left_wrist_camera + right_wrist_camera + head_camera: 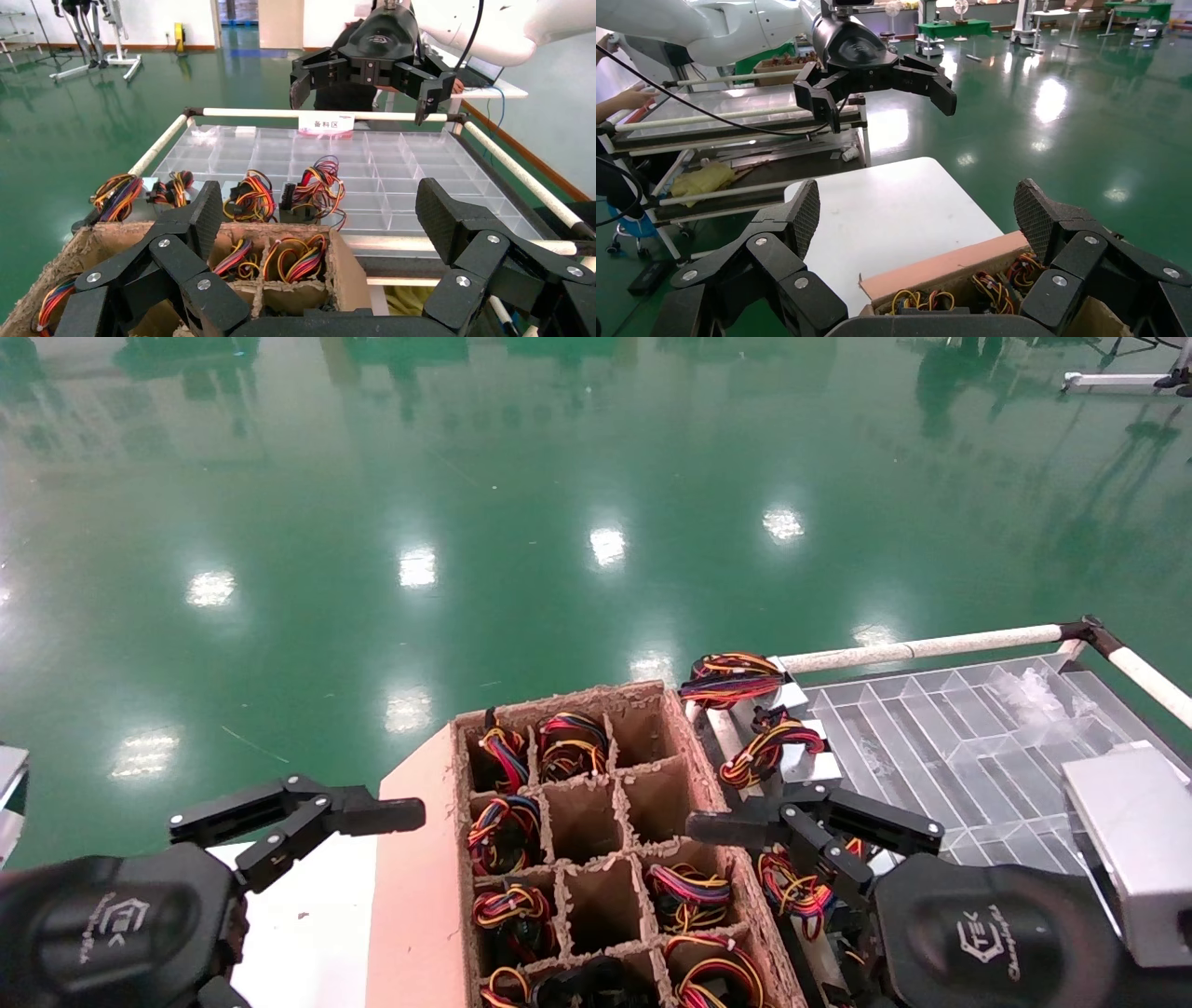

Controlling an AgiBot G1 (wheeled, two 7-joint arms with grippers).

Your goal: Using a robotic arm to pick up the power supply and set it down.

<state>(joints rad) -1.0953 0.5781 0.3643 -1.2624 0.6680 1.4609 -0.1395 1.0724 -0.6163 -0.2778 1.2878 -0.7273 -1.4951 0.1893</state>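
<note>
Two grippers hang with jaws spread wide and nothing between them. Farthest left, the left gripper point(321, 822) hovers over the white counter point(317, 915), just beside the pink outer flap of the cardboard box point(424, 859). That box is split by dividers into cells, several holding coiled bundles of red, yellow and purple wire point(507, 831), others bare. Right of the box, the right gripper point(815, 836) sits above the seam between the box and the clear divided tray point(941, 728). Along the tray's near edge stand silver units with wires; the power supply point(793, 891), a tangle of red and yellow leads, lies directly under the right gripper, untouched. Two more units point(759, 710) rest farther along. A white rail point(931, 645) frames the tray.
</note>
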